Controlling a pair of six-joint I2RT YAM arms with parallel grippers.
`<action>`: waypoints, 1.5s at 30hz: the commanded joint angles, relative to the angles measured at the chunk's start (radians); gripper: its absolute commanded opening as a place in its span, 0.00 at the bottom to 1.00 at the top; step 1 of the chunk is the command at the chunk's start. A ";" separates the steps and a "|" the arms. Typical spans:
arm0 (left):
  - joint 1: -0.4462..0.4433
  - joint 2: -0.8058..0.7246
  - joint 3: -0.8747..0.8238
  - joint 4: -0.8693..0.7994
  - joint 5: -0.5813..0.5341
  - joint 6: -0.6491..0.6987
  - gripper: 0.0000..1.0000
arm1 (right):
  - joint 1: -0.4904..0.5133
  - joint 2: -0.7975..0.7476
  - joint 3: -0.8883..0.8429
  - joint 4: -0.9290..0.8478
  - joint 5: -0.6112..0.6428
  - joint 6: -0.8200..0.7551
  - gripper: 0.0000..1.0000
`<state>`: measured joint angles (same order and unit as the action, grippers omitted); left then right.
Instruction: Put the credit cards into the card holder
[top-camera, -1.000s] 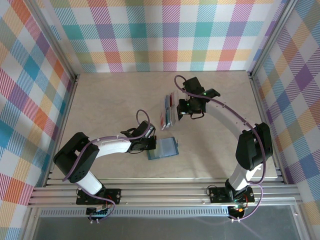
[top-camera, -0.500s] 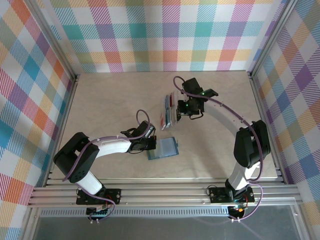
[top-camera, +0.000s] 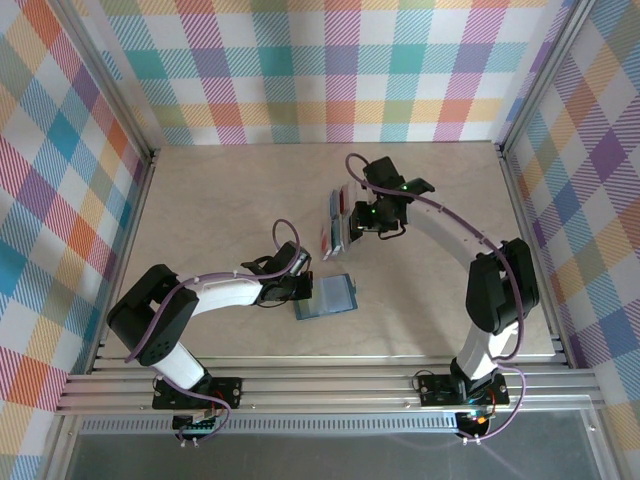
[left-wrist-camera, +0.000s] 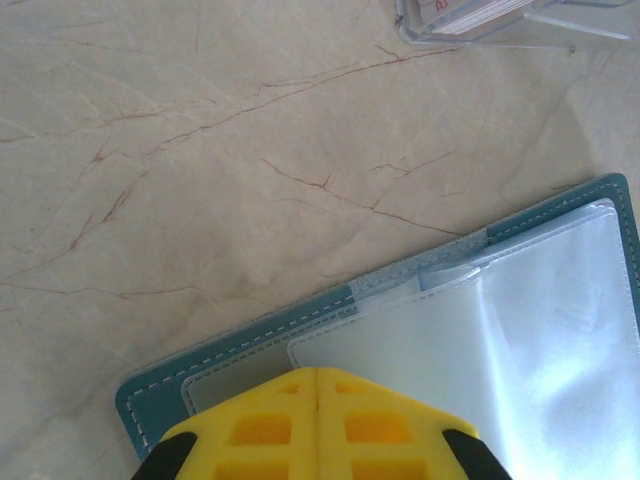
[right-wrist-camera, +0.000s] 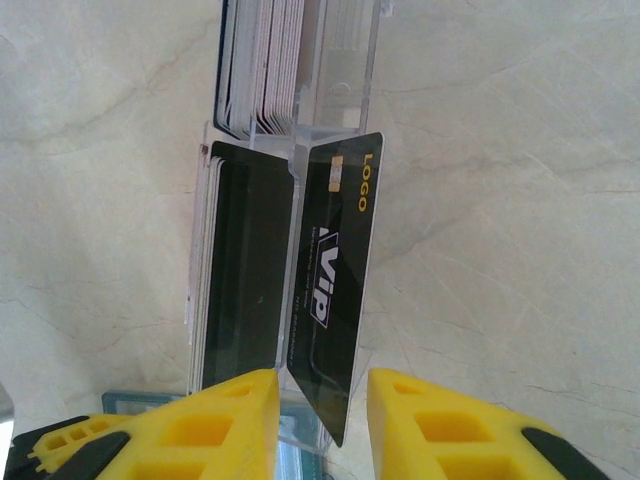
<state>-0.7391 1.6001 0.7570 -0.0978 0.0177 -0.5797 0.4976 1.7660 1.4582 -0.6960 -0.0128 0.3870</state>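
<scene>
Step in hand: picking a card. Right gripper (right-wrist-camera: 322, 412) is half-open astride the black card (right-wrist-camera: 334, 280) standing in the clear rack (right-wrist-camera: 347, 60), seemingly not yet pinching it. Left gripper (left-wrist-camera: 317, 425) has fingers pressed together, tips on the open card holder (left-wrist-camera: 560, 330) near the rack. Next: pinch, lift clear, carry to a sleeve.

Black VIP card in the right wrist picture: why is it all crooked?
The black VIP card leans out of the clear card stand at an angle, while the other cards stand straight in it. It sits between the right gripper's open fingers, probably to pull it out.
</scene>
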 joint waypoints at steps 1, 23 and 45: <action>-0.004 0.016 0.004 0.004 0.007 -0.004 0.05 | 0.002 0.039 0.001 0.008 -0.019 0.005 0.29; -0.005 0.018 0.003 0.002 0.005 -0.004 0.05 | 0.006 0.011 0.014 0.002 0.010 0.003 0.05; -0.005 -0.064 0.077 -0.032 0.130 -0.011 0.08 | 0.083 -0.375 -0.229 0.076 0.058 0.073 0.00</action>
<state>-0.7391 1.5536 0.8066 -0.1062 0.1123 -0.5861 0.5461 1.4403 1.2758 -0.6239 0.0341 0.4305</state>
